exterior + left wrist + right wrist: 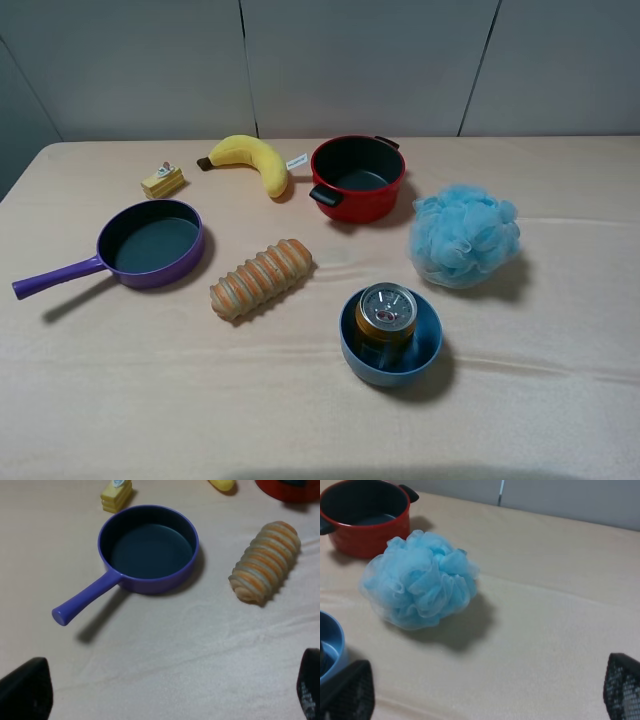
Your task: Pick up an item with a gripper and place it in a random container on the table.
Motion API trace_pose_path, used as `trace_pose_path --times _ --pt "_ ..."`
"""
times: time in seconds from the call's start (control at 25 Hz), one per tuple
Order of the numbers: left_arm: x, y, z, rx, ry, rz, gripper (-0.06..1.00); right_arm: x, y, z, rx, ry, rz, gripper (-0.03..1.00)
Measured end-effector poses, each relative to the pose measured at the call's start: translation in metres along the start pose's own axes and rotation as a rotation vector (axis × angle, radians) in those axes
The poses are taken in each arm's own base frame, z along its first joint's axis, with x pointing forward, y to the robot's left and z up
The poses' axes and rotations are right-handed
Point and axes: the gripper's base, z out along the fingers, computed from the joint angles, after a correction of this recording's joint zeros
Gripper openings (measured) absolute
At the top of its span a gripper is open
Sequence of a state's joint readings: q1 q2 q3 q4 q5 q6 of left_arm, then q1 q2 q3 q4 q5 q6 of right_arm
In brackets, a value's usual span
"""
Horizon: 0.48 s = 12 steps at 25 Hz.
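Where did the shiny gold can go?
In the high view, the can stands upright inside the blue bowl, front right on the table, below the blue bath puff.

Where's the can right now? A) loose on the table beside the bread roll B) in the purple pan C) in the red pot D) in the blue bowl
D. The high view shows the can standing upright inside the blue bowl, with the red pot and purple pan both empty.

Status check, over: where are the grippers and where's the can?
Left gripper open, empty, over bare table. Right gripper open, empty. Can upright inside blue bowl. Nothing in the way.
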<state>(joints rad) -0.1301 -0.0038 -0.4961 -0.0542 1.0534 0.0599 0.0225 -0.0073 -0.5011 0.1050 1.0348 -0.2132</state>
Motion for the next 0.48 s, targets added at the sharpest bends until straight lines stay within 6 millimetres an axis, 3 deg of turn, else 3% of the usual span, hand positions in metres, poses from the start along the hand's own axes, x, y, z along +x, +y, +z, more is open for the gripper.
trace_pose_path --times 0.48 --pt "0.0 0.0 0.0001 0.0 0.0 0.0 0.99 0.0 0.0 0.0 0.0 0.0 0.0 0.69"
